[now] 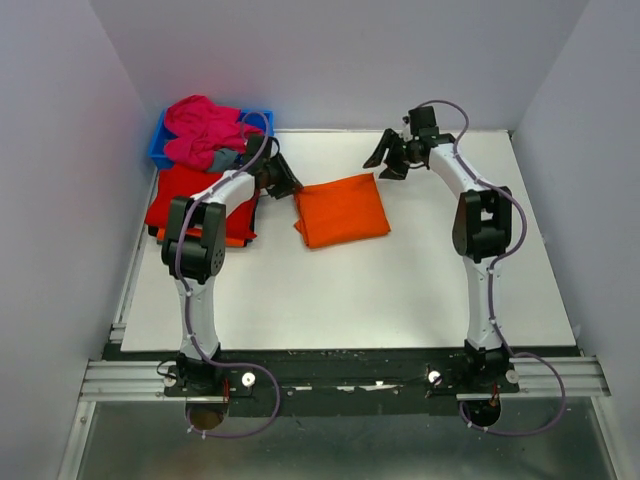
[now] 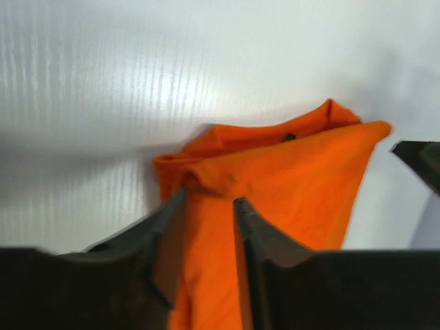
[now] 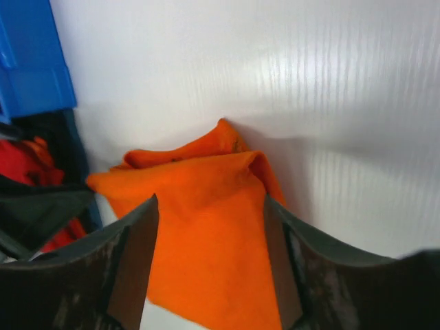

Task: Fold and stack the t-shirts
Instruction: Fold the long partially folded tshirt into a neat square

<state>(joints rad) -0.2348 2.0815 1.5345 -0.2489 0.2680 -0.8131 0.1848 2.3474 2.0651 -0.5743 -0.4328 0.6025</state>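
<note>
Top view: blue bin [image 1: 157, 148] holds a magenta-pink t-shirt [image 1: 205, 125]; folded orange t-shirt [image 1: 342, 208] lies on the table [image 1: 400, 290], left gripper [image 1: 288, 182] at its left corner, right gripper [image 1: 385, 160] near its far corner; left wrist: jaws narrowly parted over orange cloth; right wrist: jaws spread wide above it.

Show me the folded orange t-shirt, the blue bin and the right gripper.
orange t-shirt [image 1: 342, 208]: top view, middle of the folded cloth.
blue bin [image 1: 157, 148]: top view, its left wall.
right gripper [image 1: 388, 165]: top view, midway between its fingertips.
</note>
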